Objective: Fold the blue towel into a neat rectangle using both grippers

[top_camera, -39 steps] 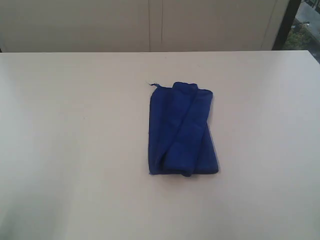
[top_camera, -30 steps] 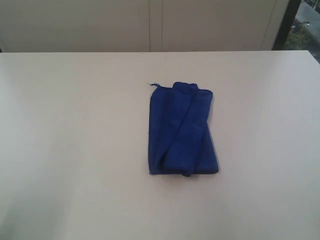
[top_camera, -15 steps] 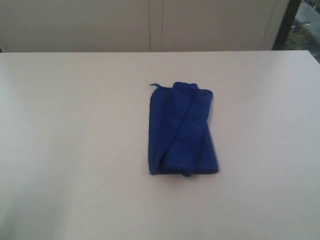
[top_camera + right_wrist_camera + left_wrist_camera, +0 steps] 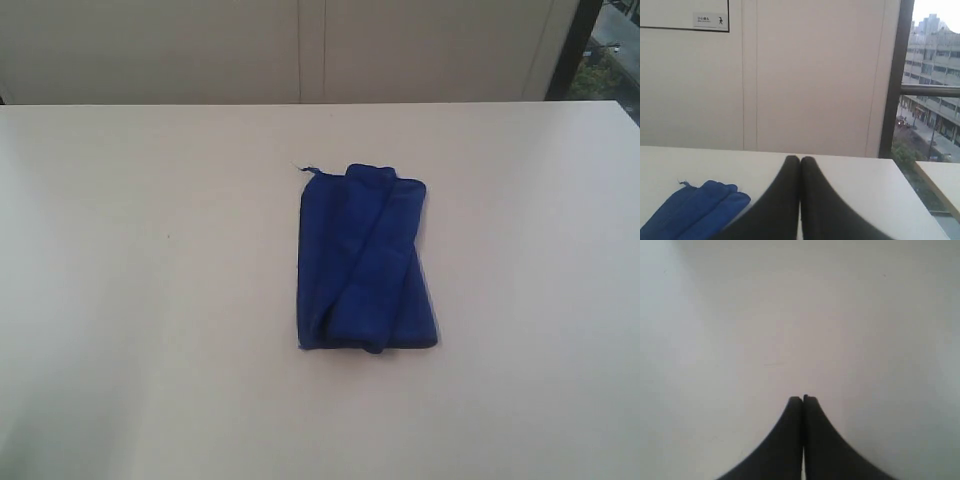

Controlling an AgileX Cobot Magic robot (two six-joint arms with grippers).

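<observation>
On the left of the pale surface (image 4: 120, 300), outside the exterior camera's frame, the left end effector (image 4: 803, 398) hangs over a bare patch with its two black fingers pressed together and nothing between them. No cloth shows in its wrist view. Its first risk is therefore a long, blind reach that lands beside an edge instead of on one. Just right of the middle lies the blue towel (image 4: 365, 260), bunched into a thick, roughly oblong stack. One rolled layer slants across its top, its far edge is uneven, and a dark blue thread tag (image 4: 300, 167) sticks out at the far-left corner. It is not yet a neat rectangle, and the slanted roll is the likely trouble. A pinch that catches only this top layer would probably peel it open, while one that bites through every layer would drag the whole stack. Fingers that come down closed would only shove the soft cloth and skew it further. On the right, the right end effector (image 4: 800, 159) is likewise closed and empty. It points toward the wall and the window (image 4: 932, 100), with the towel low and off to one side of it. If the two arms lift or pull unevenly, the fold would probably twist.
</observation>
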